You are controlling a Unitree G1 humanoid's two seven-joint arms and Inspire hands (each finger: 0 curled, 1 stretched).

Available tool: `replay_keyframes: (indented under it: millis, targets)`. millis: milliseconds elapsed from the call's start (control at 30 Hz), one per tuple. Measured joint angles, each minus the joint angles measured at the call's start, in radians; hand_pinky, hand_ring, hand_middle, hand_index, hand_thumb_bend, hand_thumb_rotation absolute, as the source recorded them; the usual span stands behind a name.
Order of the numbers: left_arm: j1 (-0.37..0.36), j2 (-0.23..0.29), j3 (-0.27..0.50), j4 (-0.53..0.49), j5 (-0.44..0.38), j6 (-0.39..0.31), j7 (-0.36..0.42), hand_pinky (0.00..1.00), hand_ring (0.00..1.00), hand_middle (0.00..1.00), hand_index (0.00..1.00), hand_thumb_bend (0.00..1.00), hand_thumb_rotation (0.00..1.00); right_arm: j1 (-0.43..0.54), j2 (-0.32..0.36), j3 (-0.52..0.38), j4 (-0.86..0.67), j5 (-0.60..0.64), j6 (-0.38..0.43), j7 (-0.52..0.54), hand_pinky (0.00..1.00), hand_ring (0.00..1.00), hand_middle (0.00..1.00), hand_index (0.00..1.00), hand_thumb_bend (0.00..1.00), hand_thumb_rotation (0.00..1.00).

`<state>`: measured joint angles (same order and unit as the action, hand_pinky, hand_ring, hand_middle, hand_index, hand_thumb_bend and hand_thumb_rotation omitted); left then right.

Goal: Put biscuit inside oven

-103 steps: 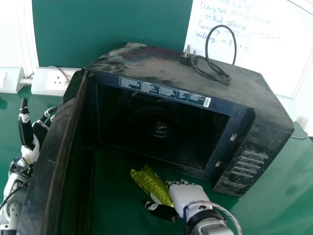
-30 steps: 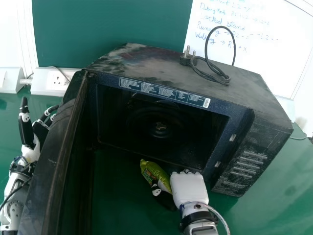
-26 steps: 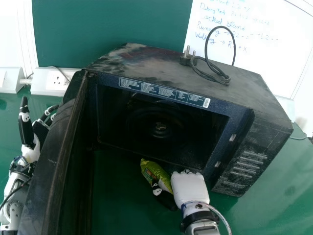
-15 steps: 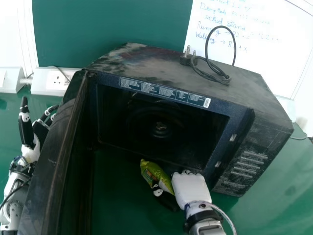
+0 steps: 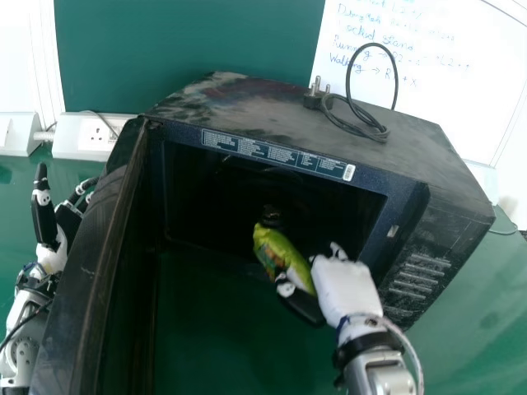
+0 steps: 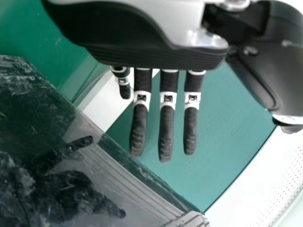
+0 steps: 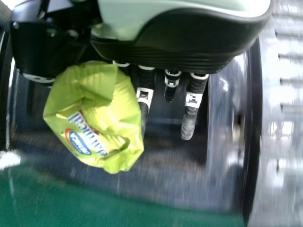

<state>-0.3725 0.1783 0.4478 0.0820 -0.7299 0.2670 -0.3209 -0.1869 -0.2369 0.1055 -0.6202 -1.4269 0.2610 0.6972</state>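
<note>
Green-yellow biscuit packet of shiny plastic (image 5: pixel 277 251) at left side of white-and-black robotic right hand (image 5: pixel 342 290), pinched between thumb and fingers. Long axis slanting forward and left, far end toward dark opening (image 5: pixel 222 206) of black microwave oven (image 5: pixel 247 103); whether already inside, not possible to tell. Right hand much nearer; white-and-black left hand (image 5: pixel 51 257), fingers straight, beyond open black door (image 5: pixel 90 255). Next, probably, to advance along this same slant.

Well beyond the right hand (image 5: pixel 344 288), a whiteboard (image 5: pixel 461 99) carries handwriting; a dark green panel (image 5: pixel 181 49) stands farther left. Past the left hand (image 5: pixel 54 251) is a white socket box (image 5: pixel 69 141). Green tabletop (image 5: pixel 473 329) spreads below both.
</note>
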Motion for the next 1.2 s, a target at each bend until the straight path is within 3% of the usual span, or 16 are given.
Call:
replay_keyframes:
  millis: [167,600,900,1033,1200]
  targets:
    - [0.000,0.001,0.001,0.002,0.000,0.000,-0.001,0.23,0.32,0.41,0.49,0.52,0.08,-0.065,0.004,-0.017,0.009,0.032,0.021,0.022,0.69,0.56,0.50,0.48,0.53,0.00]
    - [0.000,0.004,0.001,0.003,0.000,0.000,-0.001,0.22,0.32,0.41,0.49,0.52,0.08,-0.165,0.009,-0.009,0.114,0.061,0.041,-0.038,0.72,0.57,0.50,0.48,0.53,0.00]
    - [0.001,0.003,0.001,0.002,0.000,0.001,0.002,0.23,0.32,0.41,0.49,0.52,0.08,-0.218,-0.005,0.024,0.241,0.108,0.028,-0.150,0.62,0.48,0.43,0.52,0.53,0.00]
    - [0.002,0.003,0.001,0.000,0.000,0.001,0.003,0.23,0.32,0.41,0.49,0.52,0.08,-0.253,-0.011,0.047,0.327,0.112,0.028,-0.216,0.51,0.41,0.41,0.51,0.52,0.00]
    - [0.003,0.002,0.001,-0.001,-0.001,0.001,0.002,0.23,0.32,0.41,0.49,0.52,0.08,-0.293,-0.015,0.076,0.428,0.128,0.026,-0.311,0.52,0.44,0.42,0.51,0.53,0.00]
